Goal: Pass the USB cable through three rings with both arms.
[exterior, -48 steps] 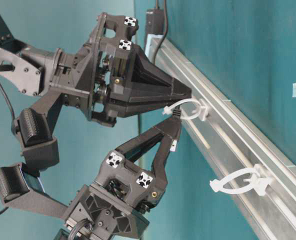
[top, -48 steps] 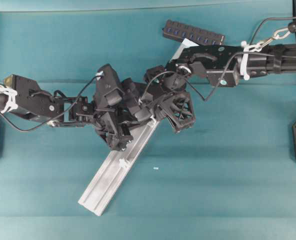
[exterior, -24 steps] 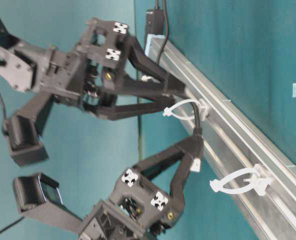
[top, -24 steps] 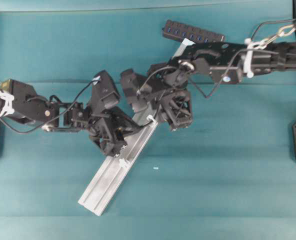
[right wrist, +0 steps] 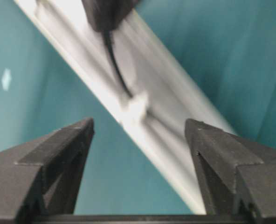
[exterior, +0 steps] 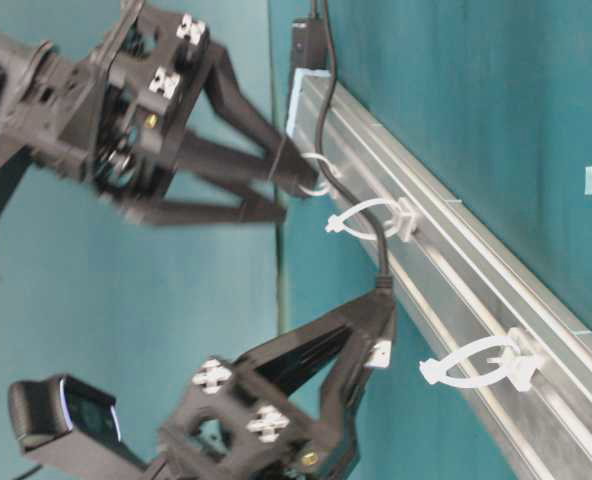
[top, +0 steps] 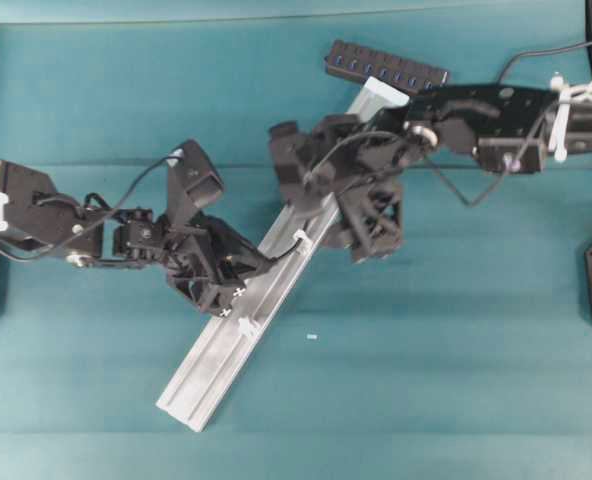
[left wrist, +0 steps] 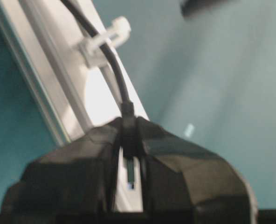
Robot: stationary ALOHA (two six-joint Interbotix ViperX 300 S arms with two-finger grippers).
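USB cable (exterior: 379,240), thin and black with a small plug at its free end, is pinched at that plug end by the left end effector (left wrist: 128,149), whose black pointed fingers are closed tight on it. In the table-level view this end effector (exterior: 376,335) sits just beside the long silver aluminium rail (exterior: 496,300), between the nearest white plastic loop ring (exterior: 476,365) and the middle ring (exterior: 376,218). From the plug the cable rises through the middle ring, then through the far ring (exterior: 316,172), and runs on along the rail toward the far end. Holding the plug close to the rail and in line with it looks meant to keep the tip aimed at the nearest ring, the only one that appears unthreaded, so I judge two of three passes done.

Overhead, the left arm (top: 96,235) reaches in low from the counter's left edge, its wrist turned so the fingers point across the rail (top: 241,330).

Farther off, the right end effector (right wrist: 138,135) stands wide open and holds nothing; in its wrist view the fingers straddle the rail and a ring without touching. Seen from table level, one black finger (exterior: 266,165) lies close to the far ring. The right arm (top: 476,115) stretches from the counter's right edge, wrist bent down over the rail's far half, beside the black multi-port hub (top: 386,65) near the counter's far edge.
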